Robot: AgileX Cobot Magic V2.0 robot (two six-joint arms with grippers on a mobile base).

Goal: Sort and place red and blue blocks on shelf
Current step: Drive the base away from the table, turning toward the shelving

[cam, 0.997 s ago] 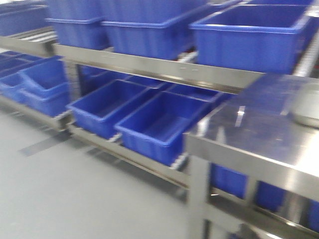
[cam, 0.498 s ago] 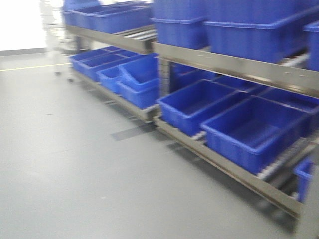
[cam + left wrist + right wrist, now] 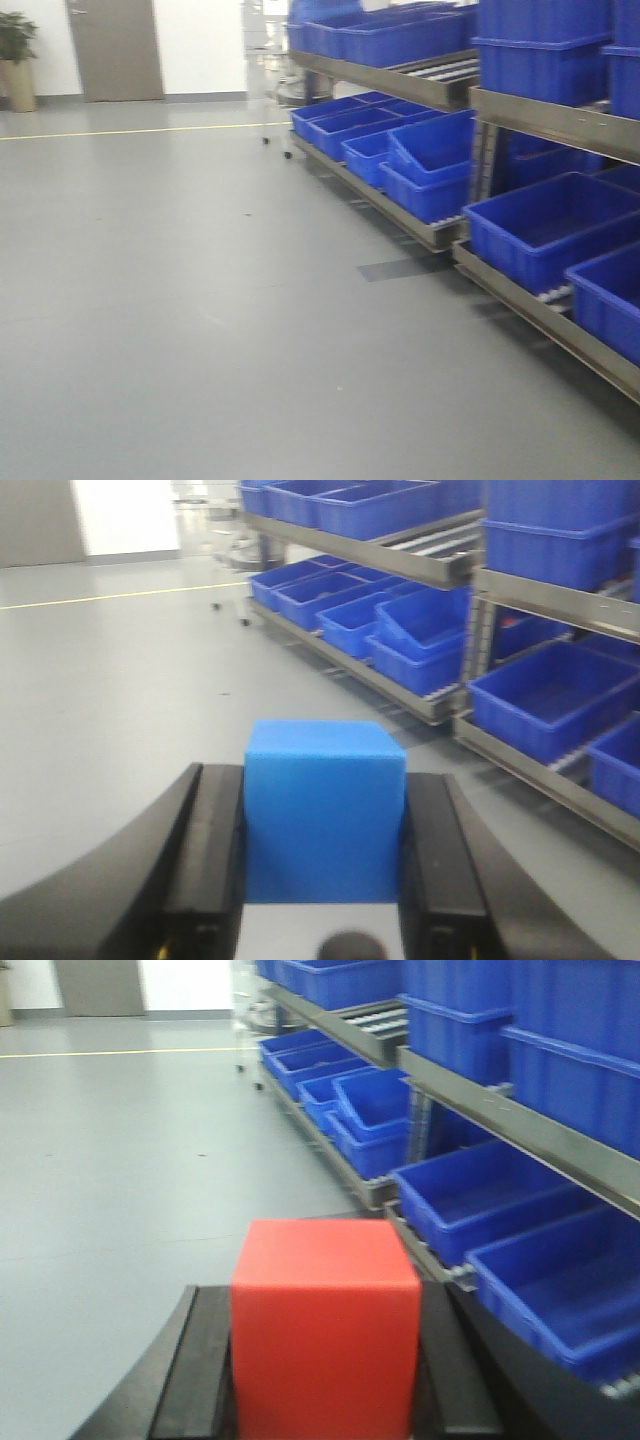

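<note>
My left gripper [image 3: 322, 825] is shut on the blue block [image 3: 323, 810], which fills the gap between its black fingers [image 3: 215, 850]. In the right wrist view the red block [image 3: 323, 1325] sits clamped the same way in my right gripper [image 3: 322, 1345]. The grey steel shelf [image 3: 545, 118] runs along the right side of the front view, with roller tracks on its tiers. It also shows to the right in both wrist views, as the shelf [image 3: 545, 595] and the shelf [image 3: 520, 1125]. Neither arm appears in the front view.
Large blue bins [image 3: 545, 228] fill the rack's tiers, some tilted [image 3: 432, 150]. Open grey floor [image 3: 180, 300] spreads left, crossed by a yellow line [image 3: 130, 130]. A door [image 3: 115, 48] and a potted plant [image 3: 18, 60] stand at the far wall.
The front view has swung left: the steel table and near bins slid out to the right, and the open floor, door and plant came into view.
</note>
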